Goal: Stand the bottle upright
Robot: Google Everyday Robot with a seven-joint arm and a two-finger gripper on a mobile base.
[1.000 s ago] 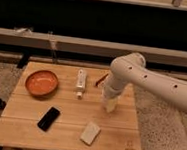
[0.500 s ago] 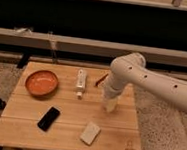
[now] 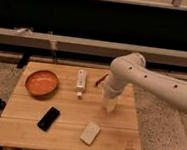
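The bottle (image 3: pixel 80 83) is small, slim and white. It lies on its side near the middle of the wooden table (image 3: pixel 65 137), running front to back with its narrow end toward the front. My white arm reaches in from the right and bends down over the table's right half. Its gripper (image 3: pixel 110 105) hangs pale and pointing down well above the tabletop, a short way right of the bottle and slightly nearer the front. The gripper is open, touches nothing and holds nothing that I can see.
An orange bowl (image 3: pixel 41 82) sits at the left. A black phone (image 3: pixel 48 118) lies front left and a flat pale block (image 3: pixel 90 133) front centre. A small dark reddish thing (image 3: pixel 101 80) shows beside the arm. A dark rail runs behind the table.
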